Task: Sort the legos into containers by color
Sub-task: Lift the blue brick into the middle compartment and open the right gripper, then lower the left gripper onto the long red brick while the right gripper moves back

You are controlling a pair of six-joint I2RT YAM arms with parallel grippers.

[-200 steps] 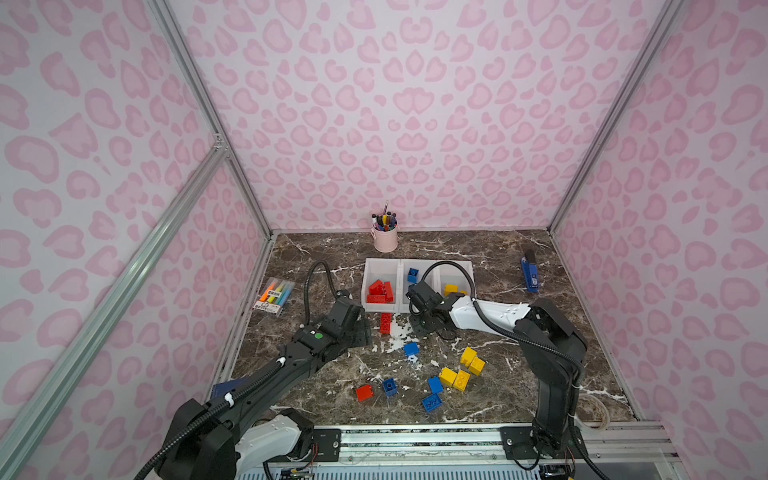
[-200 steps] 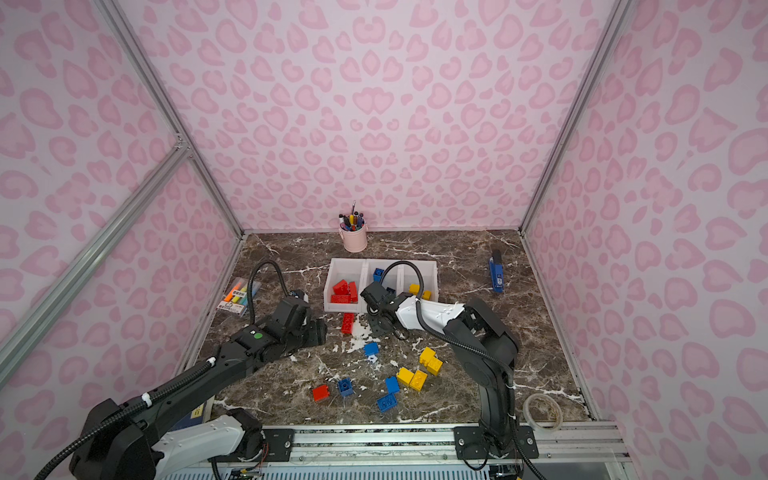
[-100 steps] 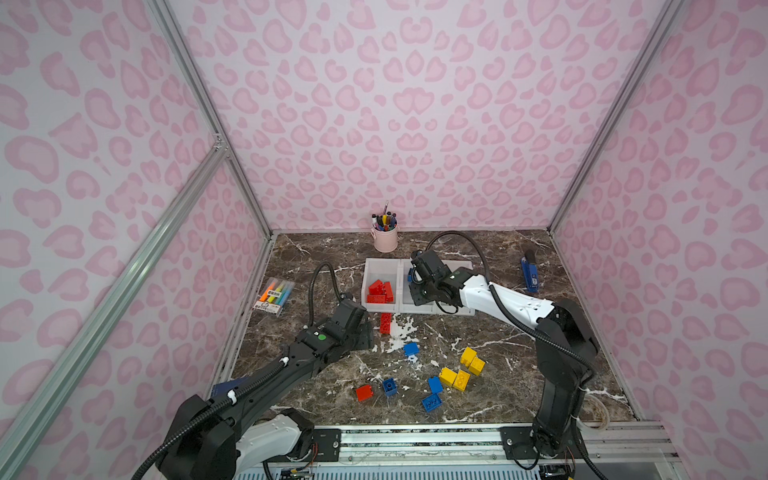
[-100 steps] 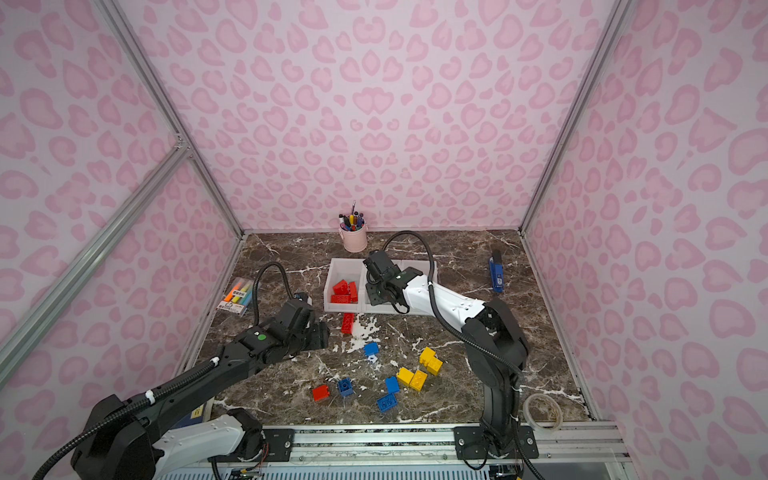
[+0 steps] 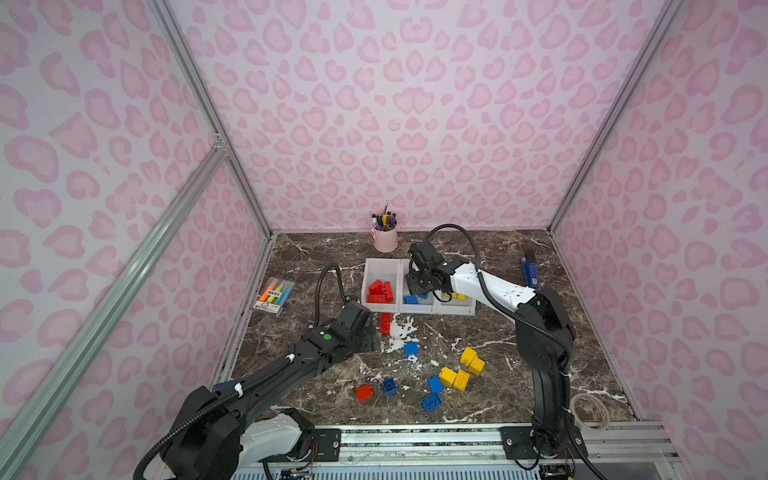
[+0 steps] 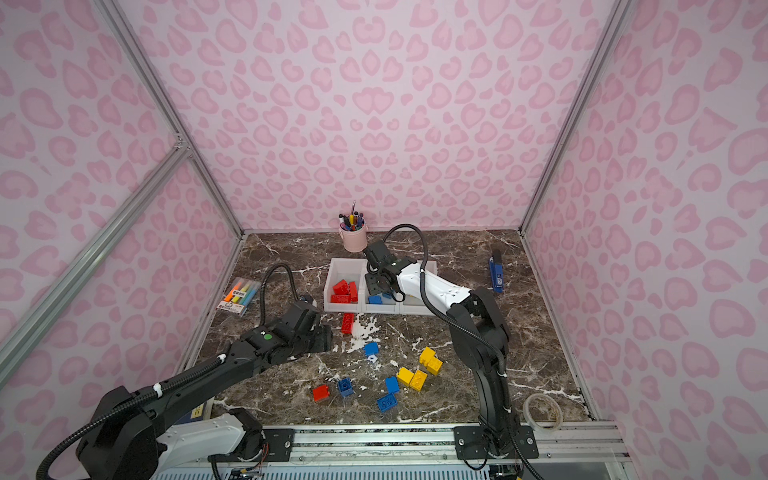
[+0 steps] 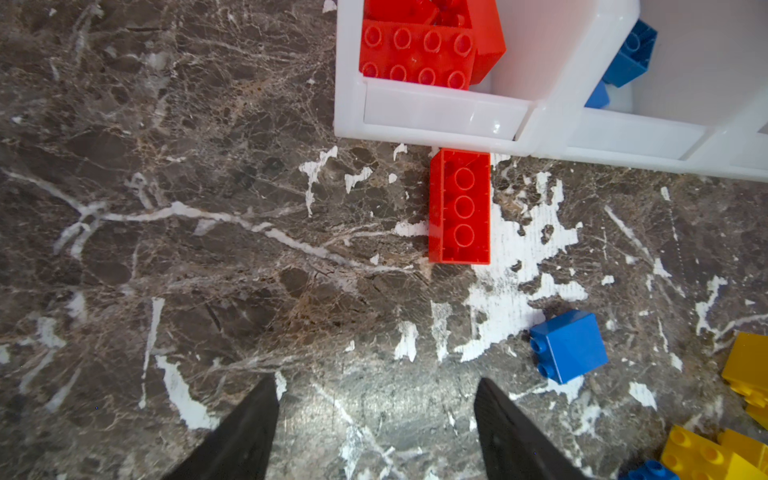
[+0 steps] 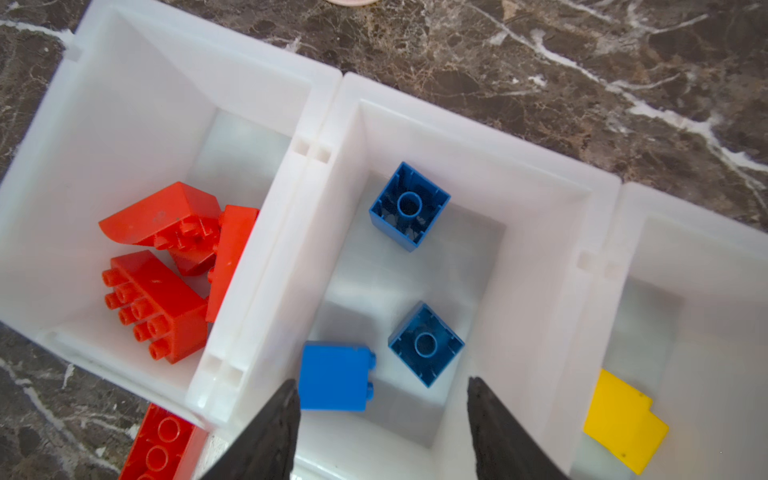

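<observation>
Three joined white containers point(image 5: 380, 261) point(image 6: 345, 262) stand mid-table. In the right wrist view the left bin holds red legos point(image 8: 158, 307), the middle bin three blue legos point(image 8: 426, 345) and the right bin a yellow one point(image 8: 619, 424). My right gripper point(image 8: 382, 384) point(image 5: 414, 290) hangs open over the middle bin with nothing between its fingers. A red oblong lego point(image 7: 459, 205) point(image 5: 385, 323) lies on the table against the left bin's front lip. My left gripper point(image 7: 377, 381) point(image 5: 369, 332) is open and empty just short of it. Loose blue point(image 5: 410, 349), yellow point(image 5: 471, 361) and red point(image 5: 364, 392) legos lie nearer the front.
A pink pen cup point(image 5: 385, 241) stands behind the bins. A highlighter pack point(image 5: 275, 295) lies at the left wall, a blue stapler point(image 5: 528, 272) at the right wall and a tape roll point(image 5: 589, 411) at the front right corner. Pink walls enclose three sides.
My right gripper has moved from the table in front of the bins to above the middle bin and has opened. The left arm has stayed put.
</observation>
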